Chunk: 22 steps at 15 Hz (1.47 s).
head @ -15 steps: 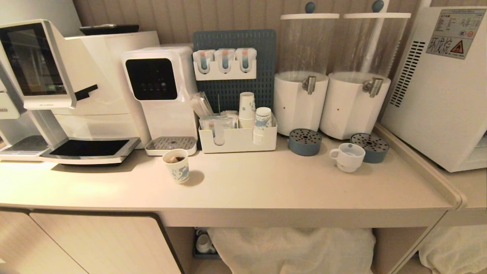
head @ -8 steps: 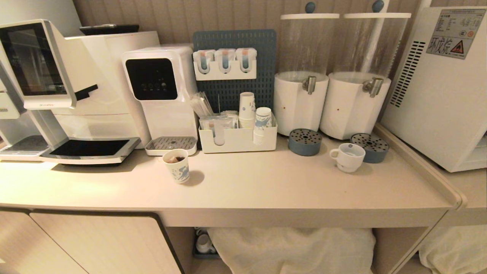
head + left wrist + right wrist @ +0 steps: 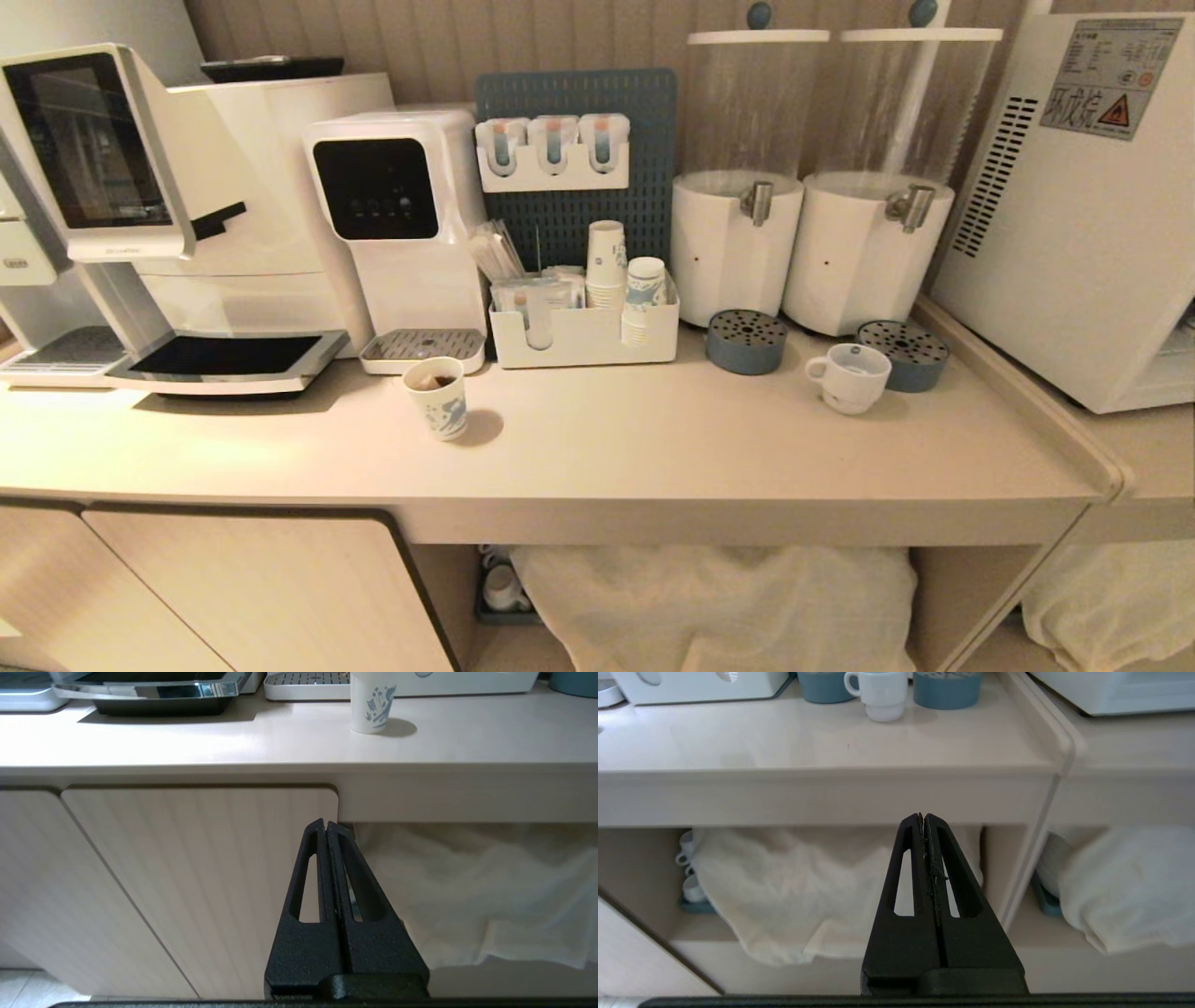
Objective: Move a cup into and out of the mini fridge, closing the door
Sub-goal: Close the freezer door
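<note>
On the left, the left gripper [image 3: 326, 823] hangs below the surface's [image 3: 653, 448] front edge, facing a pale cabinet door [image 3: 187, 882], its jaws pressed closed on nothing. Above and beyond those jaws, a patterned paper cup [image 3: 436, 398] stands on the surface, with a water dispenser's drip tray [image 3: 423, 347] just behind it and a coffee machine [image 3: 140, 224] farther to the side.

To the right, the right gripper [image 3: 923, 815] also sits below the surface edge, before an open shelf holding a white cloth [image 3: 784, 891]; its jaws are closed and empty too. The cup [image 3: 878, 693] stands upright on the surface above and well beyond those jaws, handle toward the left, between two round blue drip trays [image 3: 745, 342] and touching neither gripper.

Farthest right, the mini fridge [image 3: 1074, 205] rests on the adjoining counter, its vented side and warning sticker [image 3: 1106, 79] showing.
</note>
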Motion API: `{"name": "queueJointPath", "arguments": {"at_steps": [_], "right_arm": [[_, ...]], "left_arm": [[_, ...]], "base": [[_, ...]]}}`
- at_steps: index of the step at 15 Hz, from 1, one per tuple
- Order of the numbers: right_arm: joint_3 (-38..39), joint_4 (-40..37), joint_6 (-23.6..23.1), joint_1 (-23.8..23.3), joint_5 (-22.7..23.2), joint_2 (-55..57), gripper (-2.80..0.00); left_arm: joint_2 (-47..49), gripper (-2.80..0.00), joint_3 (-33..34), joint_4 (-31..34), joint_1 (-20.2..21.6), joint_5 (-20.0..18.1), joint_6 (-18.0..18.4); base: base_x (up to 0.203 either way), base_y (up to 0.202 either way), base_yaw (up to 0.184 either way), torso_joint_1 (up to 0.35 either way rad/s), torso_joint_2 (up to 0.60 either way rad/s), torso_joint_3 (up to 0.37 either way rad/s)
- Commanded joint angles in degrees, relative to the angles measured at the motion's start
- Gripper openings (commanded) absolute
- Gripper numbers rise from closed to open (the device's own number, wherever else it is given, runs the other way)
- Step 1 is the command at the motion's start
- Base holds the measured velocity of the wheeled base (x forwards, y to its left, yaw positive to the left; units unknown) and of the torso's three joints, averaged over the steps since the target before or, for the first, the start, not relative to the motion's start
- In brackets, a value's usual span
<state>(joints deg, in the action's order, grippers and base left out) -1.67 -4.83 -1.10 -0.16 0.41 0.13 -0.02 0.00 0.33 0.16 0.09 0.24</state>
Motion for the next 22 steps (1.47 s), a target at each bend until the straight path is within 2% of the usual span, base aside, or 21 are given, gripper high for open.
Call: {"name": "queueJointPath", "arguments": {"at_steps": [1, 7, 18, 22], "right_arm": [[0.00, -0.01, -0.05, 0.07, 0.02, 0.04, -2.80], [0.00, -0.01, -0.05, 0.01, 0.02, 0.04, -2.80], [0.00, -0.09, -0.05, -0.02, 0.02, 0.04, -2.80], [0.00, -0.09, -0.05, 0.04, 0.02, 0.04, -2.80]], "left_arm": [[0.02, -2.80, 0.01, 0.02, 0.02, 0.00, 0.02], [0.02, -2.80, 0.00, 0.02, -0.04, 0.00, -0.03], [0.02, -2.80, 0.00, 0.02, 0.02, 0.00, 0.02], [0.02, -2.80, 0.00, 0.02, 0.02, 0.00, 0.02]], "base": [[-0.187, 0.000, -0.002, -0.001, 0.00, 0.002], [-0.165, 0.000, 0.001, 0.002, 0.00, 0.004], [0.000, 0.000, 0.000, 0.000, 0.00, 0.000], [0.001, -0.155, 0.005, 0.003, 0.00, 0.003]]}}
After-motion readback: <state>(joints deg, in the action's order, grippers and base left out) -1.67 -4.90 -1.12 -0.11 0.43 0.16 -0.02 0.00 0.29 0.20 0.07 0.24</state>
